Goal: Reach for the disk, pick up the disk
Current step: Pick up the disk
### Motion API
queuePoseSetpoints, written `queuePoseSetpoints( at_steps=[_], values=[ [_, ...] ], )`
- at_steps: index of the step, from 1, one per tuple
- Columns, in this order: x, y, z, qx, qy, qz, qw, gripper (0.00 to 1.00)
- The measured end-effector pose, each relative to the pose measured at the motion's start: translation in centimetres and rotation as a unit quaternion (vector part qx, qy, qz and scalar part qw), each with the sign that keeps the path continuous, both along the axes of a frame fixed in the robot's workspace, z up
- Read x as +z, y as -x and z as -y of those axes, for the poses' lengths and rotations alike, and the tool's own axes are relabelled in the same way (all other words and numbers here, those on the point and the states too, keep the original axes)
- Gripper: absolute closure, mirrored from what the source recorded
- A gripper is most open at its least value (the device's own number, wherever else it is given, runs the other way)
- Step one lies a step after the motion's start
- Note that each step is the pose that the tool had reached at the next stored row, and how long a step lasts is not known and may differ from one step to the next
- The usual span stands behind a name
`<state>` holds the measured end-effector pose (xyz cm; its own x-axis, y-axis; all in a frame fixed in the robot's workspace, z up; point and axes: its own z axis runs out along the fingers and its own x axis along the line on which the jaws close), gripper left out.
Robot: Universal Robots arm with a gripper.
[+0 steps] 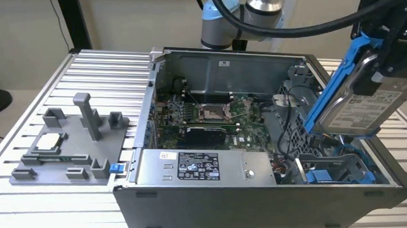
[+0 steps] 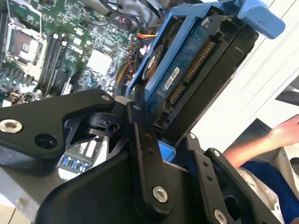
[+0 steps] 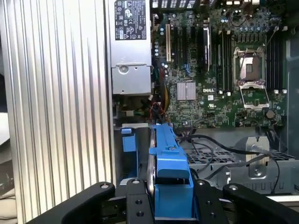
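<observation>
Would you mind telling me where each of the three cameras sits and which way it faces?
Exterior view: off the arm, looking down at the open computer case on the slatted table; the arm and the gripper holding the disk show.
First wrist view: on the wrist, looking past the gripper down at the motherboard.
Second wrist view: on the wrist, close behind the gripper, facing the disk's connector end.
All share the disk.

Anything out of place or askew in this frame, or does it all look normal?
Nothing is damaged or spilled. The disk hangs tilted above the open computer case, clamped in the gripper, out of its blue bay. One oddity: a person's arm shows beyond the disk in the second wrist view.
</observation>
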<state>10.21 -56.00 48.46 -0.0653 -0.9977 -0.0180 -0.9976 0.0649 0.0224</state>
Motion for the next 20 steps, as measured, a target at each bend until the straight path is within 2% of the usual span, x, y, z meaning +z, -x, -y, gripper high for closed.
queuePoseSetpoints(
  at_steps=[3, 5, 20],
  values=[
    [-0.11, -0.2, 1.07, 0.000, -0.0014, 0.0000, 1.0000, 1.00],
    [-0.13, -0.4, 1.49, 0.000, -0.0018, -0.0005, 1.0000, 1.00],
    [-0.12, -0.4, 1.48, 0.000, -0.0022, -0.0005, 1.0000, 1.00]
  ],
)
